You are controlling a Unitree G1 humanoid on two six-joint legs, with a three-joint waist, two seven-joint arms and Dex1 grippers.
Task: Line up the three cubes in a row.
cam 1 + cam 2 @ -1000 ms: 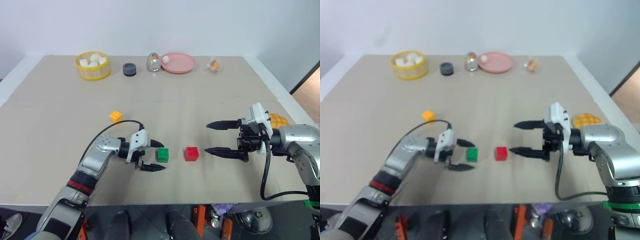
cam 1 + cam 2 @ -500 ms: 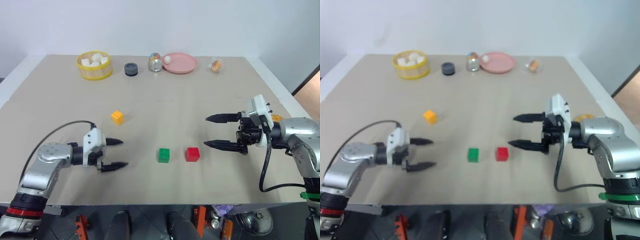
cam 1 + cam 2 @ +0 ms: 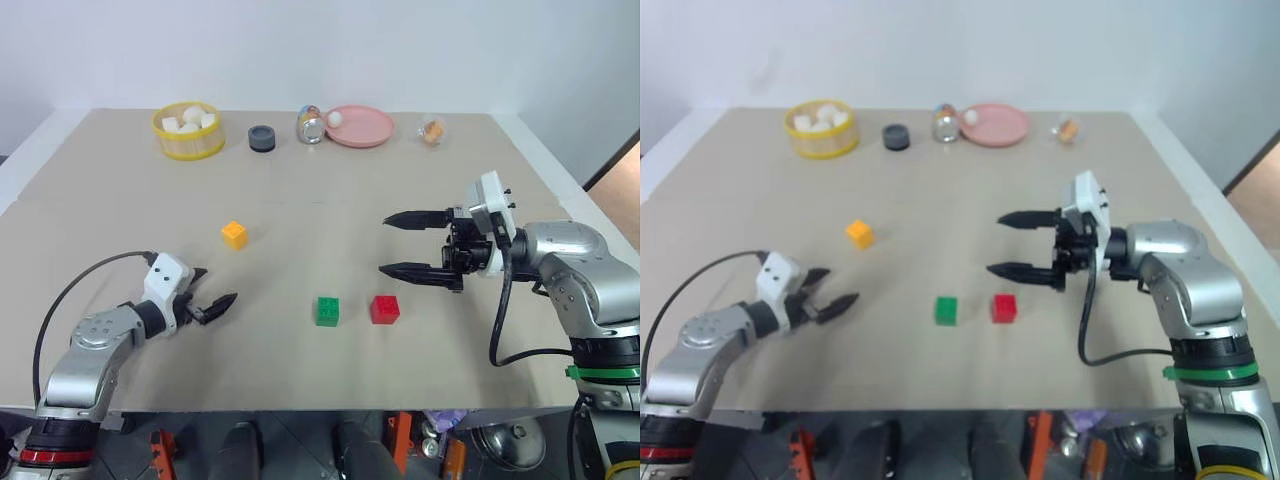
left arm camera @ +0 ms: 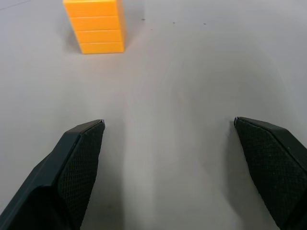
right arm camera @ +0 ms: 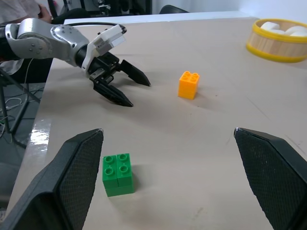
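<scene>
Three studded cubes lie on the tan table: the yellow-orange cube [image 3: 234, 234] toward the left, the green cube [image 3: 327, 310] and the red cube [image 3: 384, 308] side by side near the front middle. My left gripper [image 3: 218, 285] is open and empty, low over the table, left of the green cube and in front of the yellow-orange one [image 4: 98, 26]. My right gripper [image 3: 383, 245] is open and empty. It points left and hovers just behind and above the red cube. The right wrist view shows the green cube [image 5: 118, 173], the yellow-orange cube [image 5: 189, 85] and the left gripper [image 5: 139, 93].
Along the table's far edge stand a yellow basket [image 3: 187, 146] of white lumps, a black round piece [image 3: 262, 138], a tipped can [image 3: 309, 125], a pink plate [image 3: 360, 127] and a small clear cup [image 3: 432, 130]. The table's front edge runs some way in front of the cubes.
My left gripper has drawn back to the left, away from the green cube, and turned. My right gripper has shifted left and up a little. The cubes stayed put.
</scene>
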